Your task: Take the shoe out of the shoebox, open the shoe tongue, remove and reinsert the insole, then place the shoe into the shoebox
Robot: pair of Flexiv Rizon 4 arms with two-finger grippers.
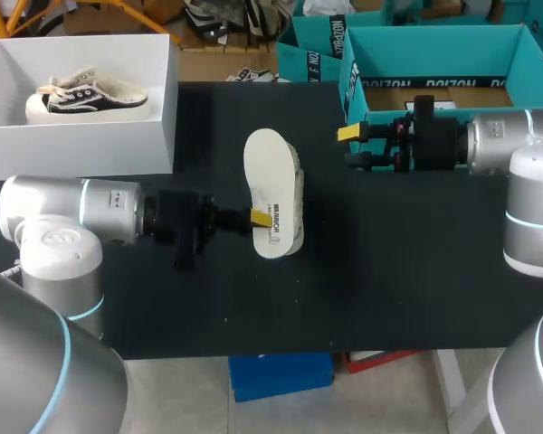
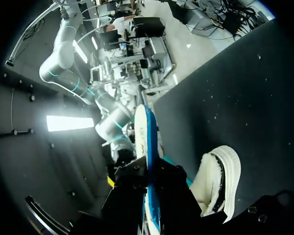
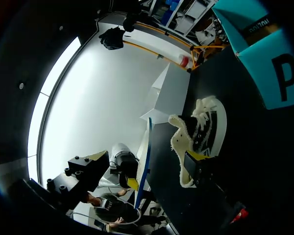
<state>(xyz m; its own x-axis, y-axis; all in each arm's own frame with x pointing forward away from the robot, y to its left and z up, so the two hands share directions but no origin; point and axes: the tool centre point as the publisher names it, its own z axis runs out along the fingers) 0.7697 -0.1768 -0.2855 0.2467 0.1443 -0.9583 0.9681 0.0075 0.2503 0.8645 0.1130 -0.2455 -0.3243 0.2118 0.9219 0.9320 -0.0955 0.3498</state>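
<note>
My left gripper (image 1: 256, 218) is shut on the heel end of a white insole (image 1: 268, 185), holding it over the middle of the black table. In the left wrist view the insole (image 2: 146, 142) shows edge-on, clamped in that gripper (image 2: 149, 188). A fleece-lined black and white shoe (image 1: 298, 194) lies under and just right of the insole; the left wrist view shows the shoe (image 2: 219, 178) beside the fingers. My right gripper (image 1: 352, 147) stands open to the right of the shoe, apart from it. In the right wrist view the shoe (image 3: 202, 131) lies ahead of that gripper (image 3: 146, 157).
A white shoebox (image 1: 81, 149) at the back left holds a second black and white sneaker (image 1: 86, 93). A teal box (image 1: 434, 54) stands open at the back right, behind my right arm. Bare black table lies in front of both arms.
</note>
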